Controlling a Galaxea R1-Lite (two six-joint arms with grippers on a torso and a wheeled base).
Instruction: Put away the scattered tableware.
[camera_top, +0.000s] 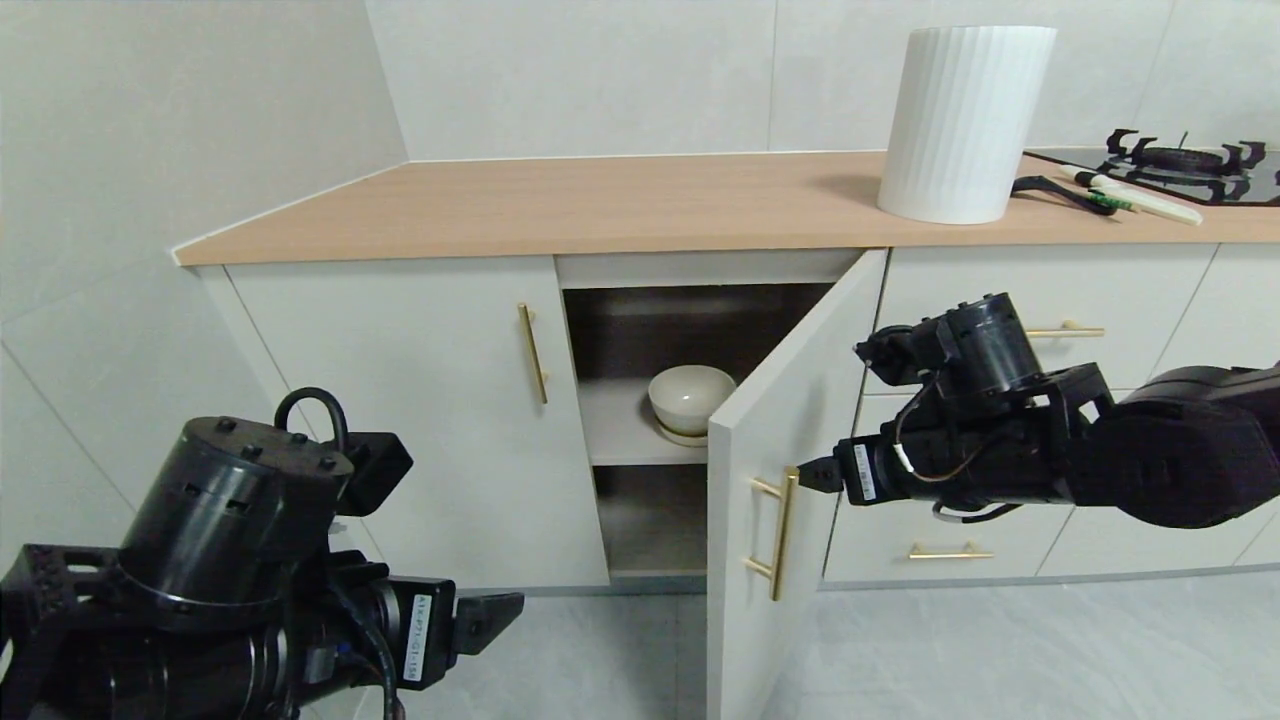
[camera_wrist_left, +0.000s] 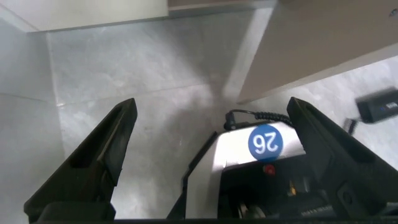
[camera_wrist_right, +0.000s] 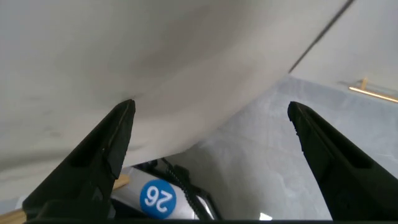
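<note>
Tableware in sight came to one cream bowl (camera_top: 690, 398) and the saucer under it, on the shelf inside the open cupboard, up and to the left of the right gripper (camera_top: 815, 475) and behind the one open door (camera_top: 790, 440). I saw that gripper's fingers spread wide with nothing between them, its tip just beside the top of the door's gold handle (camera_top: 778, 535); I could not tell whether it touched. The left gripper (camera_top: 490, 615) hung low over the floor, well apart from the bowl, its fingers also spread wide and empty. Far above the right gripper, on the worktop (camera_top: 560, 205), I counted one white ribbed canister (camera_top: 965, 120) and two utensils beside it, one black (camera_top: 1060, 190), one white-handled (camera_top: 1145, 203).
</note>
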